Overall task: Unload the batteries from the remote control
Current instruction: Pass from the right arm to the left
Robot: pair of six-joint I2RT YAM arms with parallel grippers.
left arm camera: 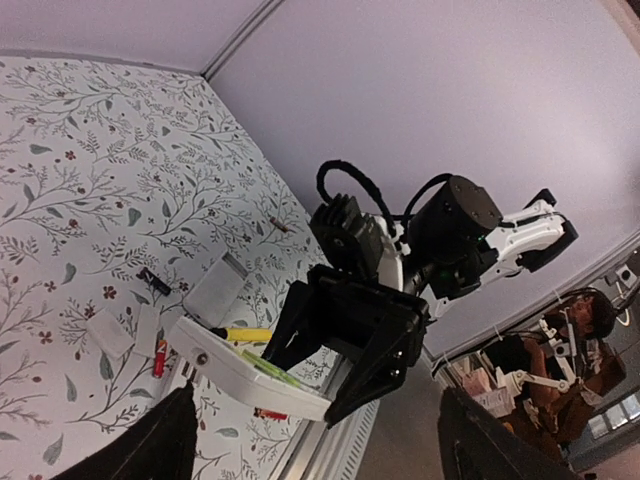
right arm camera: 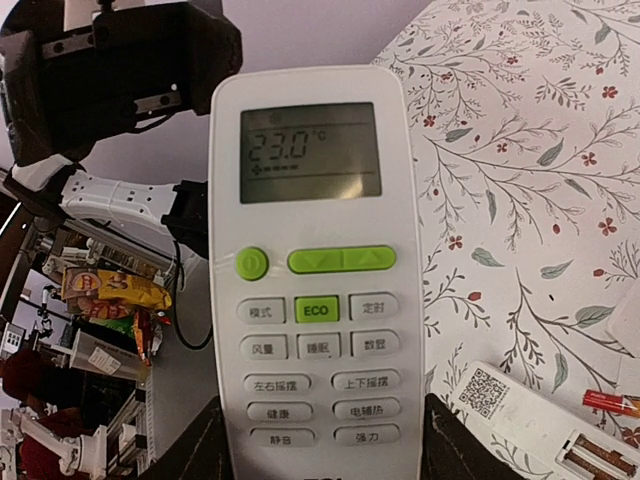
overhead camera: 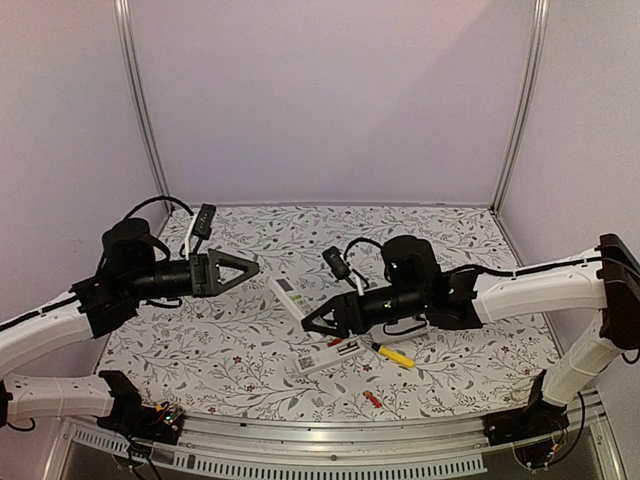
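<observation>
**A:** Where were the arms?

**B:** The left gripper [overhead camera: 245, 268] hung over the left side of the table [overhead camera: 230, 340], jaws wide, nothing between them. It pointed toward the other arm.

**A:** And the right?

**B:** The right gripper [overhead camera: 315, 320] was clamped on the lower end of the white remote [right arm camera: 315, 220] and held it off the table, tilted. The button face was turned to its own wrist camera and the display read 23.0. The back of that remote wasn't visible, so I couldn't tell whether its battery bay was open.

**A:** Where were the batteries?

**B:** They were loose on the table. One red battery [right arm camera: 612, 402] lay just beside the second remote [overhead camera: 328, 357]. That one sat back-side up below the right gripper, with its bay uncovered. A red-orange strip showed inside the bay in the right wrist view, but it was too cropped to call it a cell.

**A:** Any others?

**B:** A second red battery [overhead camera: 373, 398] lay near the front edge, apart from both remotes. A black battery [left arm camera: 153, 281] showed only in the left wrist view, lying beyond the right gripper.

**A:** Tools?

**B:** The yellow-handled screwdriver [overhead camera: 395, 355] lay flat just right of the second remote, under the right arm's wrist.
</observation>
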